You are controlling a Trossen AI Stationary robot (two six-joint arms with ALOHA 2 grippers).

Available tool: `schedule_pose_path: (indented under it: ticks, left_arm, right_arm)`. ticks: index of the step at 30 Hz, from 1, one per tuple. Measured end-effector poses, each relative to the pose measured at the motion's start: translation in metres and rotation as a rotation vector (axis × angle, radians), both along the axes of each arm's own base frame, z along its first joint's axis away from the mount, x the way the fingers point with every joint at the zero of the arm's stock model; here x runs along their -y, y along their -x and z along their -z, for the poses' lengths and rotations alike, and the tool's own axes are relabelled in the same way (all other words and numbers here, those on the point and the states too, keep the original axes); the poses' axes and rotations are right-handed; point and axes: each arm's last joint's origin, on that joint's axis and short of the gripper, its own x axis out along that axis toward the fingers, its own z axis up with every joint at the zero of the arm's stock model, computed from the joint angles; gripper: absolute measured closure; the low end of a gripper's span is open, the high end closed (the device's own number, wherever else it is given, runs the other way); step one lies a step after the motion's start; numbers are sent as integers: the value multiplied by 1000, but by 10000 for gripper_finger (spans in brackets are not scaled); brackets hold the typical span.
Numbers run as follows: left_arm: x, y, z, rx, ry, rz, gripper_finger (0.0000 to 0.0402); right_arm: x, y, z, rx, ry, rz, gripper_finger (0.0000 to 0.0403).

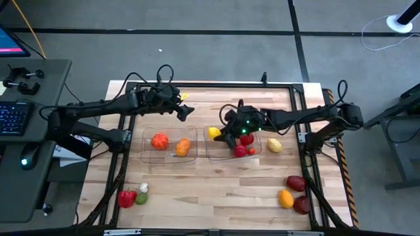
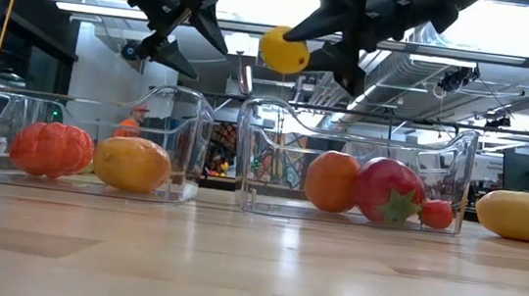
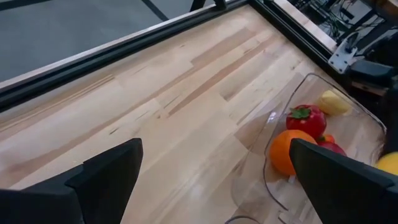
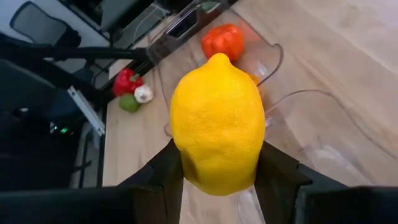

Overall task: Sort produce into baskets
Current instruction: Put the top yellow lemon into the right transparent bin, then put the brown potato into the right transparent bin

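Item: lemon [image 4: 217, 124], pinched upright in our right pincer [image 1: 223, 136], hanging above the right basket's [image 1: 211, 156] left rim; left pincer [image 1: 185, 111] spread, idle, far-left.

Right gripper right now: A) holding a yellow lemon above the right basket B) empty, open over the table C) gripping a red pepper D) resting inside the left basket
A: the right gripper is shut on the lemon, raised over the far-left edge of the right basket; the low view shows it clear above the rim.
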Motion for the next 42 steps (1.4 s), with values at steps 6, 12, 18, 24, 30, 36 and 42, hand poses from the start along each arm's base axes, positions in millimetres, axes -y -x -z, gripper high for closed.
schedule_pose_path:
  ticks: [6, 12, 18, 24, 30, 36, 42]
  left_arm:
    - [0, 0, 0, 1, -1, -1, 9]
    - [0, 0, 0, 1, 0, -4, 9]
    - [0, 0, 0, 5, 6, -16, 9]
    - [0, 0, 0, 5, 5, -17, 9]
    - [0, 0, 0, 5, 5, -18, 9]
    - [0, 0, 0, 5, 4, -18, 9]
    - [0, 0, 0, 5, 4, -18, 9]
  right_arm:
    - [7, 0, 0, 0, 52, 33, 262]
    - [7, 4, 5, -55, 31, -4, 249]
    - [6, 6, 9, -105, 26, -10, 128]
    - [7, 3, 3, -33, -21, -71, 12]
    - [22, 18, -6, -73, -87, -8, 50]
    - [24, 57, -7, -324, -39, -26, 59]
    - [17, 105, -20, -526, 60, 107, 59]
